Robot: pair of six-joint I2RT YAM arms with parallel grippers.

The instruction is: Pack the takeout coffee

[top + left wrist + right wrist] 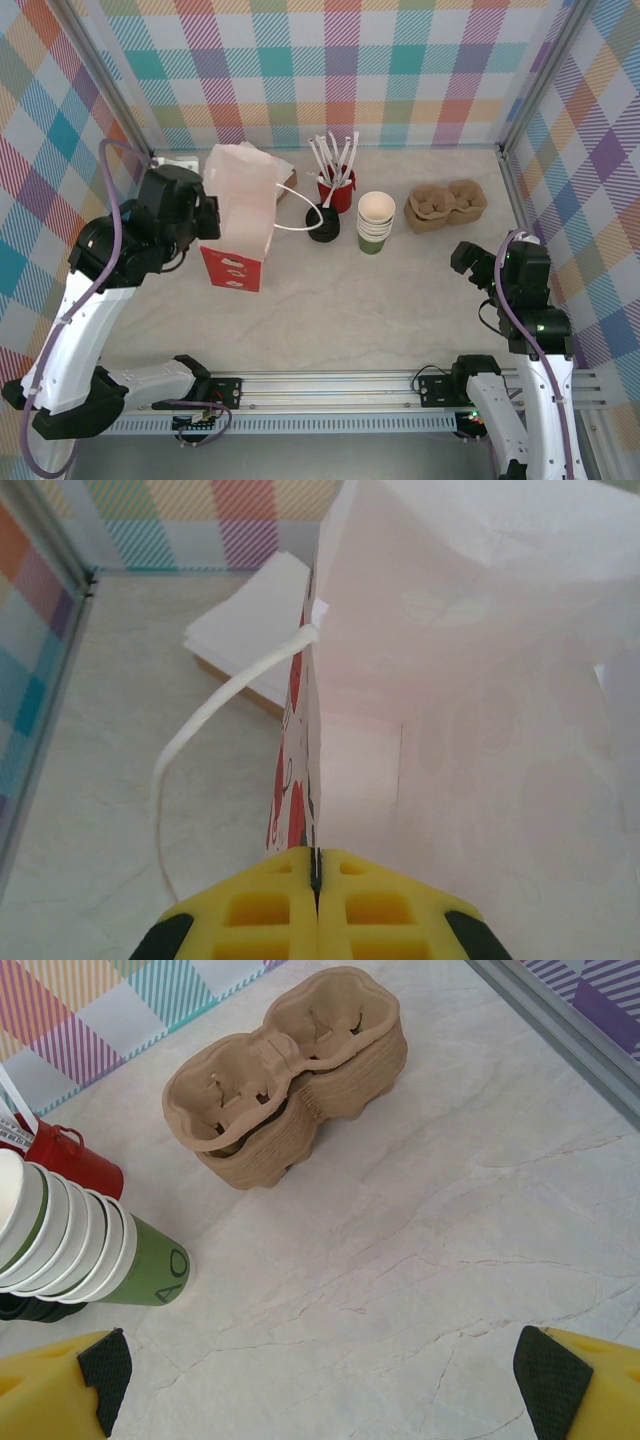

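A stack of green paper cups [375,221] with cream rims stands mid-table; the right wrist view has it [95,1245] at the left. The red-and-white paper bag [240,215] is held up off the table at the left with its mouth open. My left gripper [205,218] is shut on the bag's left rim, its yellow fingers [260,910] pressed together on the paper wall [318,810]. My right gripper [478,268] hovers open over bare table at the right, well clear of the cups; its yellow fingers [50,1395] stand wide apart.
A red cup [337,190] with white sticks stands behind the green cups, a black lid stack [323,224] beside it. A brown pulp cup carrier [445,205] [290,1080] lies at the back right. White napkins [250,630] lie behind the bag. Plaid walls enclose the table.
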